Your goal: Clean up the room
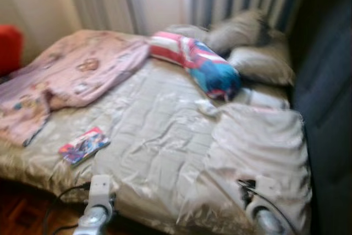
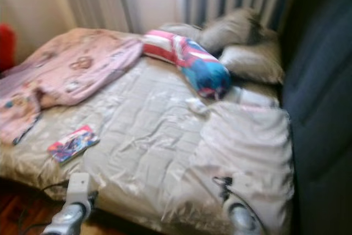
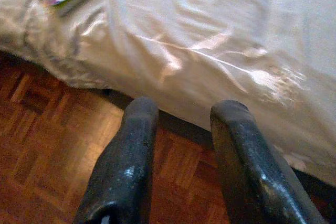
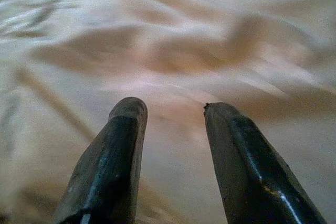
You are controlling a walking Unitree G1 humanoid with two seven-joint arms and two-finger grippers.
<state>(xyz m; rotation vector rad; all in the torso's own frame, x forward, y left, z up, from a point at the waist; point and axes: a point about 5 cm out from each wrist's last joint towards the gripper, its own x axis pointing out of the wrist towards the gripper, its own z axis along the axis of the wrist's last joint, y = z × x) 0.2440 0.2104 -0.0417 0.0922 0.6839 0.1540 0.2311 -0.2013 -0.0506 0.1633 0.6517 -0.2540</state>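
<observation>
On the bed (image 1: 165, 136) in front of me the clutter is spread over a rumpled pale cover: a pink blanket (image 1: 71, 75) bunched at my far left, a red, white and blue bolster (image 1: 198, 64) lying slantwise near the grey pillows (image 1: 247, 48), a small white thing (image 1: 206, 107) mid-bed that I can't identify, and a colourful flat packet (image 1: 83, 146) near the edge closest to me. My left fingers (image 3: 184, 124) hang over the wooden floor (image 3: 47, 145) just short of the mattress edge, parted with nothing between them. My right fingers (image 4: 170, 114) hover over the cover, likewise apart and empty. The packet lies ahead of my left arm and slightly outboard, long axis slanting away toward my right. I judge the left arm nearer, so it suits the first pick.
</observation>
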